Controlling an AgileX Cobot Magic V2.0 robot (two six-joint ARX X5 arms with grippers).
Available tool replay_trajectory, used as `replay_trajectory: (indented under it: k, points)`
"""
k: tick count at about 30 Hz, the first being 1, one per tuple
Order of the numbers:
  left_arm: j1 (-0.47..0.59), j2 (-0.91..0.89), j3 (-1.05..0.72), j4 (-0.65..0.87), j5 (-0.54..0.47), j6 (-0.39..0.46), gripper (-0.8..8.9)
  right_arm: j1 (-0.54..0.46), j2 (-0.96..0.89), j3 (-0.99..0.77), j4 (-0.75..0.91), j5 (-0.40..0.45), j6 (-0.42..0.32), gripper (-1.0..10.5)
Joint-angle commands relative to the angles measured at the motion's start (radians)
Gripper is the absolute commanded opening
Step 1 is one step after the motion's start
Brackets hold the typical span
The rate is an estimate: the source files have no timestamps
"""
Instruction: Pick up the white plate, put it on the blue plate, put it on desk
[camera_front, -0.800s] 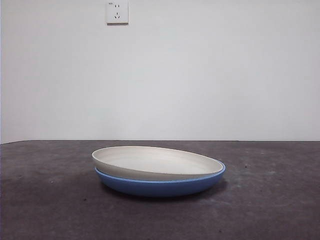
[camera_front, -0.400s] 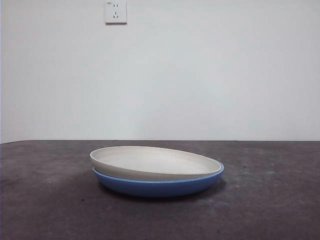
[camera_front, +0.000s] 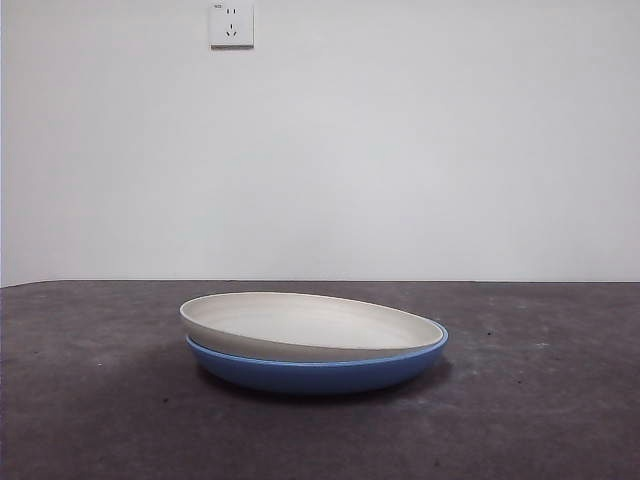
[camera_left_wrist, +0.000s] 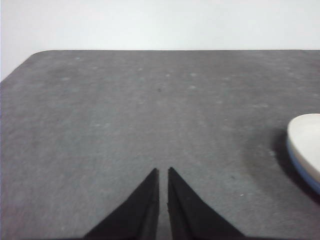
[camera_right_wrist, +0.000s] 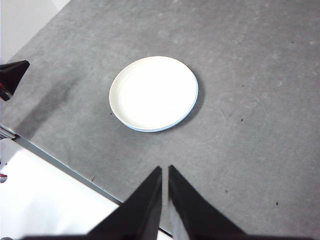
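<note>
Black right pincer (camera_right_wrist: 164, 172) hangs closed above desk (camera_right_wrist: 260, 100).

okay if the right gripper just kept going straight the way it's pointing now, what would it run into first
Most likely the bare desk, short of the stacked plates. The right gripper, jaws shut, aims down from high up toward the white plate resting in the blue plate. Depth is uncertain, so it might reach the white plate.

No legible txt (none anywhere)
</note>
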Motion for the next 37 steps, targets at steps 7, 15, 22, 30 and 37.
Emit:
replay_trajectory:
  k: [7, 15, 22, 30, 37]
  points:
    - [0.002, 0.0, -0.055, 0.017, -0.032, -0.014, 0.29, 0.009, 0.003, 0.011, -0.072, 0.0, 0.006, 0.2]
    - [0.002, 0.0, -0.074, 0.07, -0.034, -0.007, 0.29, 0.009, 0.003, 0.011, -0.072, 0.0, 0.006, 0.2]
    - [0.002, 0.0, -0.074, 0.069, -0.034, -0.007, 0.29, 0.009, 0.003, 0.011, -0.072, 0.0, 0.006, 0.2]
    - [0.002, 0.0, -0.073, 0.069, -0.034, -0.007, 0.29, 0.009, 0.003, 0.011, -0.072, 0.0, 0.006, 0.2]
    - [0.002, 0.0, -0.073, 0.069, -0.034, -0.007, 0.29, -0.063, -0.011, -0.007, -0.048, 0.055, -0.2, 0.2]
